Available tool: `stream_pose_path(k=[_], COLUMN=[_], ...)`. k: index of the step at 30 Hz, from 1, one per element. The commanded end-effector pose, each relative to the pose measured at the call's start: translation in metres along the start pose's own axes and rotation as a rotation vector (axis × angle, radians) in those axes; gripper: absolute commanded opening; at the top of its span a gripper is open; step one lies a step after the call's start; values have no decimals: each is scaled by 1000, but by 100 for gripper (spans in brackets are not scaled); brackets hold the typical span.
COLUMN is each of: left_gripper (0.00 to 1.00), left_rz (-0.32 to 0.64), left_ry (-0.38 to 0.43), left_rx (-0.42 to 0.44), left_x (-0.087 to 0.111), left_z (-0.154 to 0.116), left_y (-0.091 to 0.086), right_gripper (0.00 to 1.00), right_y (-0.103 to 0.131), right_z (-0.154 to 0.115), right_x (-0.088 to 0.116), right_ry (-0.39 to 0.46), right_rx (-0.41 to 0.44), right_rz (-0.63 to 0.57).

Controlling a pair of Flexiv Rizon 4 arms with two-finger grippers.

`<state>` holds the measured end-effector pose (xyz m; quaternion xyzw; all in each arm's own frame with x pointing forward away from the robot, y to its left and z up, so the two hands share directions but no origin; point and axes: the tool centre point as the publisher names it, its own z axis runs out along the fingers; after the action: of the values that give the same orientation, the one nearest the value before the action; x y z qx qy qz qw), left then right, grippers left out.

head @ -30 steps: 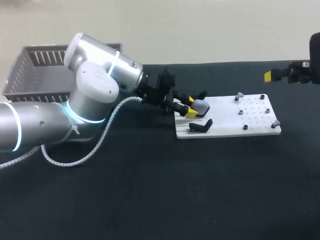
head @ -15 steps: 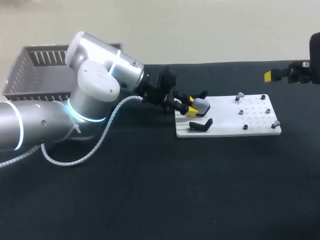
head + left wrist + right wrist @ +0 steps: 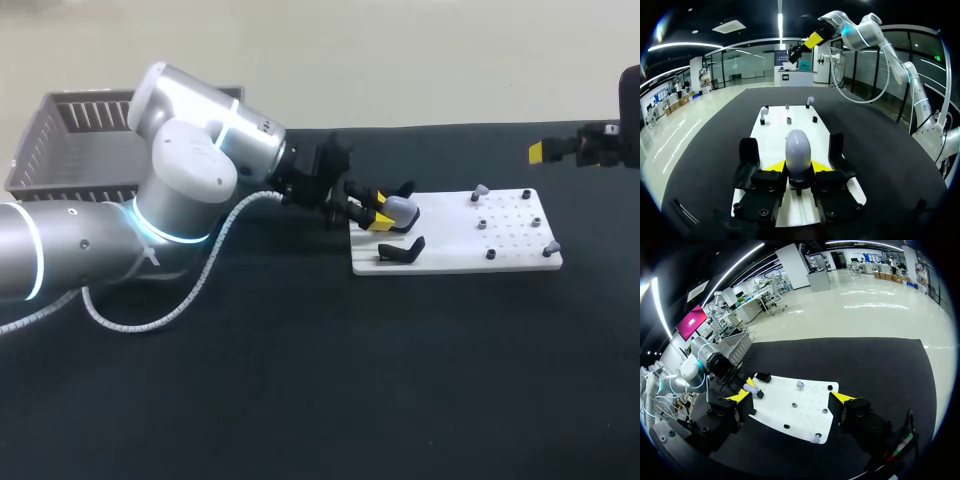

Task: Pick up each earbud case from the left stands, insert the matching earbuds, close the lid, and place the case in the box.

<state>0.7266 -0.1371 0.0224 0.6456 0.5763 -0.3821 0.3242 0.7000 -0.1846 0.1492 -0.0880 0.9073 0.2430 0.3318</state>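
Gripping the earbud case [image 3: 400, 211] from both sides, my left pincer [image 3: 378, 217] is clenched on it at the left end of the white board [image 3: 460, 255], a little right of the frame's centre in the head view. The case is a smooth, rounded grey pebble of glossy plastic. I judge it light and rigid but slippery, so its curved flanks could squirt out from my flat yellow tips. Holding across its widest part looks safest, leaving the lid free to work. Just below it in the frame, a matte black stand [image 3: 402, 250] with a curved shape sits empty. Small grey earbuds [image 3: 480, 189] perch toward the board's right end, tiny and probably easy to knock off. My right pincer [image 3: 548, 151] hangs released at the upper right, fingers wide apart. The slatted grey box [image 3: 80, 115] sits in the upper left on the dark, matte bench [image 3: 300, 380].
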Motion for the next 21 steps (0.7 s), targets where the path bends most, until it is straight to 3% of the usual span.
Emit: stream_pose_path(k=[1, 12, 21], left_gripper=[0, 0, 0], left_rz=[2, 28, 71], left_ry=[-5, -64, -179], left_rx=[-7, -23, -58], left_x=[0, -9, -37], left_z=[-1, -11, -32], left_y=[-2, -8, -20], right_gripper=[100, 100, 100], right_y=[0, 0, 0], right_z=[0, 0, 0], right_x=[0, 0, 0], right_ry=[0, 0, 0], right_rx=[2, 2, 2], right_rz=[0, 0, 0])
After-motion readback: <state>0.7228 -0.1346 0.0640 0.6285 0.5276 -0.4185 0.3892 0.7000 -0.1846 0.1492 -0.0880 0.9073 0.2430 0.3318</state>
